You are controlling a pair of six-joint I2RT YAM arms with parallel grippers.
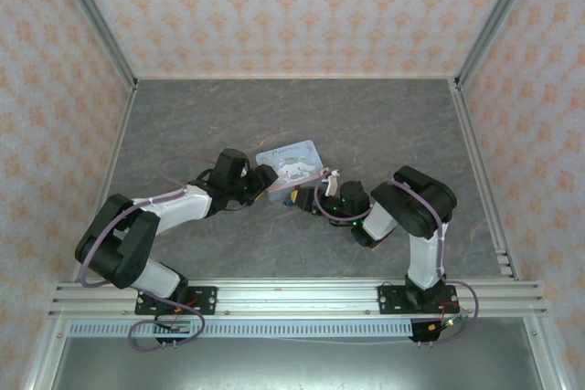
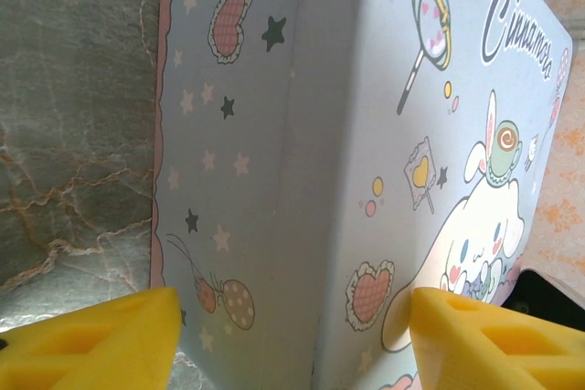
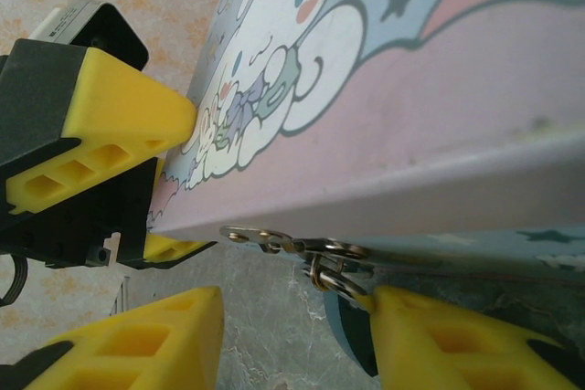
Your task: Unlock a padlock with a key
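Observation:
The teal-blue padlock (image 3: 349, 326) hangs by its metal shackle (image 3: 334, 278) from the silver hasp (image 3: 265, 240) on the front of the light-blue cartoon tin (image 1: 291, 162). My right gripper (image 3: 297, 299) is open. Its right finger (image 3: 457, 344) touches the padlock body, and its left finger (image 3: 137, 344) stands well apart over bare table. My left gripper (image 2: 294, 303) clamps the tin's (image 2: 274, 134) near-left corner, one yellow finger (image 3: 119, 116) pressed on the lid (image 3: 439, 70) and the other beneath. I cannot make out the key.
The tin stands tilted on the grey marbled table (image 1: 274, 116), mid-table between both arms. Patterned walls (image 1: 292, 6) close in the back and sides. An aluminium rail (image 1: 292, 297) runs along the near edge.

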